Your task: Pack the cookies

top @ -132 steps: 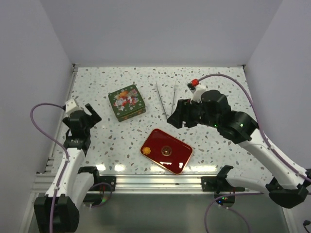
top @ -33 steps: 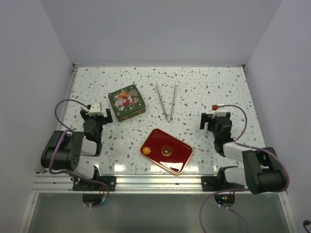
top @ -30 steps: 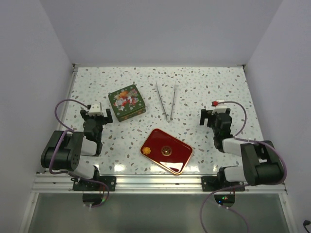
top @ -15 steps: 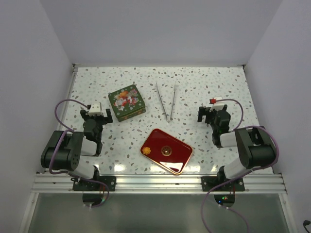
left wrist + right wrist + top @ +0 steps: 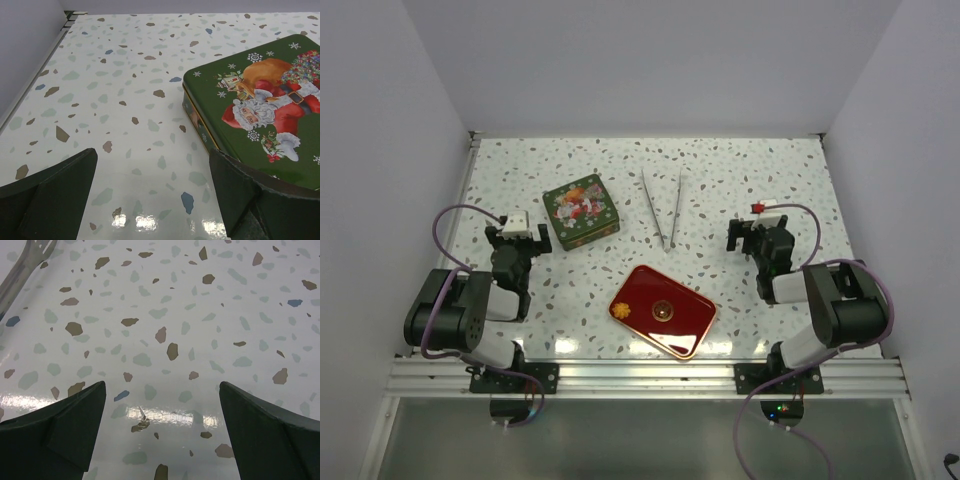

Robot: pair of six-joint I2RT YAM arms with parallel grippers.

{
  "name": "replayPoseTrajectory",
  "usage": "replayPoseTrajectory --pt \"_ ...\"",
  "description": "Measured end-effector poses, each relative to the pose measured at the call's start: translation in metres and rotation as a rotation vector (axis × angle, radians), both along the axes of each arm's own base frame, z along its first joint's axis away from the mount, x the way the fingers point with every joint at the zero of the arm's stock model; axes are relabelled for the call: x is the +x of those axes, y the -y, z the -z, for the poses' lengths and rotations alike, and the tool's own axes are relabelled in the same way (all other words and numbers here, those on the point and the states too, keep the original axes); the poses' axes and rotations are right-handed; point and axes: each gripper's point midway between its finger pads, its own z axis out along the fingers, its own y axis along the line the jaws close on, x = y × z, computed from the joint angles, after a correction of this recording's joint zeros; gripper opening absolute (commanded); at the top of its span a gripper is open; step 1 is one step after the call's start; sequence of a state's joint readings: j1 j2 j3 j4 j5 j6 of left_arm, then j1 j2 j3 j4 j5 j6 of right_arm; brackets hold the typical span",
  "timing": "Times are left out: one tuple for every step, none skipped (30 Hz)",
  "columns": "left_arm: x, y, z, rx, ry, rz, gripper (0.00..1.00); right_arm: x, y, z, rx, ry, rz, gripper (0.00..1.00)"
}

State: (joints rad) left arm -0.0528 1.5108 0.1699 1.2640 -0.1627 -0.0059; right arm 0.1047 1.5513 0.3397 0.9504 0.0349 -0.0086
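A red tray (image 5: 688, 322) lies at the near middle of the table. A brown round cookie (image 5: 662, 312) sits in its middle and an orange flower-shaped cookie (image 5: 619, 313) on its left corner. A closed green Christmas tin (image 5: 580, 210) stands at the back left; it fills the right of the left wrist view (image 5: 260, 110). My left gripper (image 5: 512, 238) is open and empty, low over the table left of the tin. My right gripper (image 5: 756, 238) is open and empty, low over bare table at the right.
Metal tongs (image 5: 663, 207) lie behind the tray, joined end toward it; their end shows at the top left of the right wrist view (image 5: 25, 265). The table's left edge rail (image 5: 35, 75) runs close beside my left gripper. White walls enclose the table.
The right arm has folded back from over the tongs to a low rest pose at the right. The left arm has drawn in toward the tin. In the last half second nothing moved.
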Motion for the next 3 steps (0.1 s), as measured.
replayPoseTrajectory --pt "0.0 0.0 0.0001 0.0 0.0 0.0 1.0 0.0 -0.0002 0.0 0.0 0.0 -0.001 0.99" --pt "0.0 0.0 0.0001 0.0 0.0 0.0 1.0 0.0 -0.0003 0.0 -0.002 0.0 -0.001 0.99" --pt "0.0 0.0 0.0 0.0 0.0 0.0 1.0 -0.0001 -0.0006 0.0 -0.003 0.0 -0.002 0.99"
